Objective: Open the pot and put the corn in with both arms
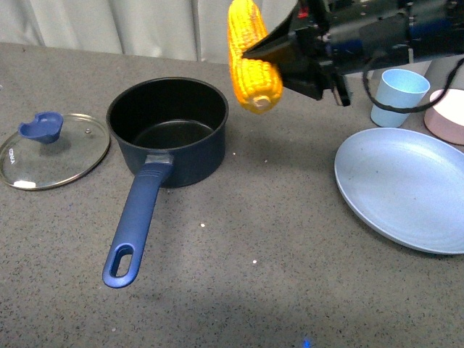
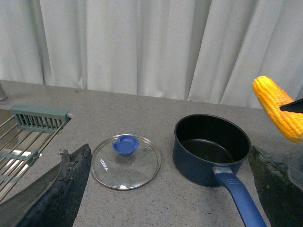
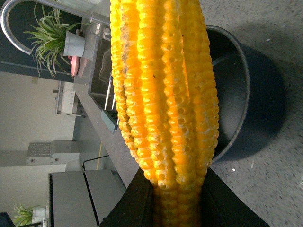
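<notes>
At far left a glass lid (image 1: 54,151), blue-knobbed and marked KONKA, lies flat beside the uncovered navy pot (image 1: 168,130), black inside, its long handle pointing toward the camera. Right of the pot's rim, in the air, the right gripper (image 1: 255,54) clamps the yellow-orange corn (image 1: 255,87) nearly upright; further right sit a pale-blue cup (image 1: 397,96), blue plate (image 1: 402,188) and pink bowl (image 1: 449,116). The left gripper (image 2: 169,151) has its jaws wide apart, empty.

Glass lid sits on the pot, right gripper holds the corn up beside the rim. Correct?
No. The front view shows the glass lid off the pot, lying flat on the table beside it. The rest stands: the right gripper holds the corn up beside the rim.
</notes>
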You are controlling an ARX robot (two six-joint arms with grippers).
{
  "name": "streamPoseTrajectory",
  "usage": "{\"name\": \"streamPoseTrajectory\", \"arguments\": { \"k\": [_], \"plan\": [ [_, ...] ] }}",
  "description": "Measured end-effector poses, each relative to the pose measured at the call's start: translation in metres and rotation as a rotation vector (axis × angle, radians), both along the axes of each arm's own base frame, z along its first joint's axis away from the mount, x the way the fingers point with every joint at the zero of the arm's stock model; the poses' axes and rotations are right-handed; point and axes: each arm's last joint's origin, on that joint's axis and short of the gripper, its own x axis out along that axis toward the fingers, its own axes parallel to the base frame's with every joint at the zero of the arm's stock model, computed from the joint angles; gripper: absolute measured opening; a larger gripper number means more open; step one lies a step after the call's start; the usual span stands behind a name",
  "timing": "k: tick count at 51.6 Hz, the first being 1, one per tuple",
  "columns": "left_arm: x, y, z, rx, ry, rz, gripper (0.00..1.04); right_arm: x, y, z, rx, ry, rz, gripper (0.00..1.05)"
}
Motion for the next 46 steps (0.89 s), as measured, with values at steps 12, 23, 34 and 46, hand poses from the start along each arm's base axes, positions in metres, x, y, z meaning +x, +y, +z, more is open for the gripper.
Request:
{"name": "streamPoseTrajectory", "arguments": {
  "k": [12,23,34,46],
  "plan": [
    [0.000,0.000,0.000,0.000,0.000,0.000,0.98,0.033,0.045,-0.011,0.013,0.074,0.037,0.16],
    [0.000,0.000,0.000,0.000,0.000,0.000,0.98,0.047,0.067,-0.013,-0.012,0.097,0.054,0.18],
    [0.000,0.000,0.000,0.000,0.000,0.000,0.98,0.055,0.078,-0.015,-0.035,0.108,0.062,0.60],
    [0.000,0.000,0.000,0.000,0.000,0.000,0.98,0.057,0.081,-0.011,-0.038,0.089,0.064,0.98]
  ]
}}
